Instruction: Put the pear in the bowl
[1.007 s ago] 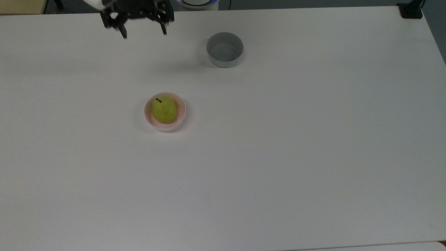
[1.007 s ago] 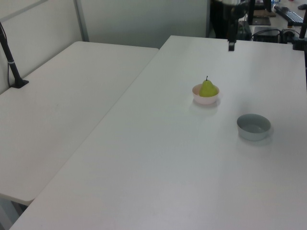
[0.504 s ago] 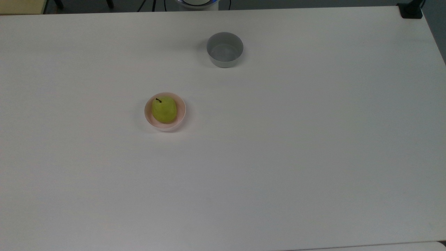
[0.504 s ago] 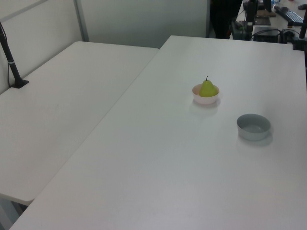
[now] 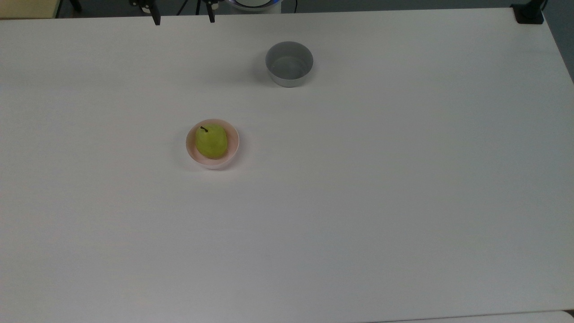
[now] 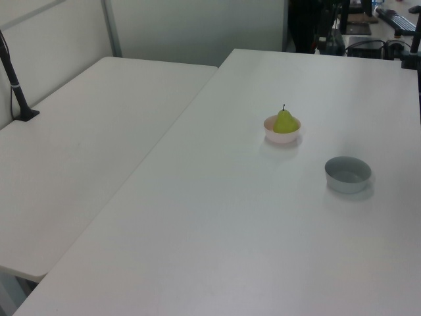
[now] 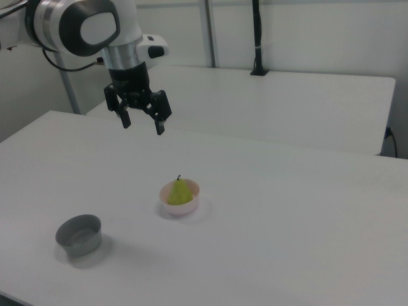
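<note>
Pear [image 5: 211, 141] sits upright inside the pink bowl [image 5: 191, 150]; placement judged complete. Tool [image 7: 140, 121] hangs spread and empty, high off the surface [image 5: 358, 202], at the bowl's 11 o'clock in the right view. Next: retreat only.

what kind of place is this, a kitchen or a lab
Most likely a robotics lab: a robot arm with its gripper hanging over a plain white table, and a keyboard on a desk behind.

1 overhead, 2 oblique; shared table [image 5: 358, 202]
</note>
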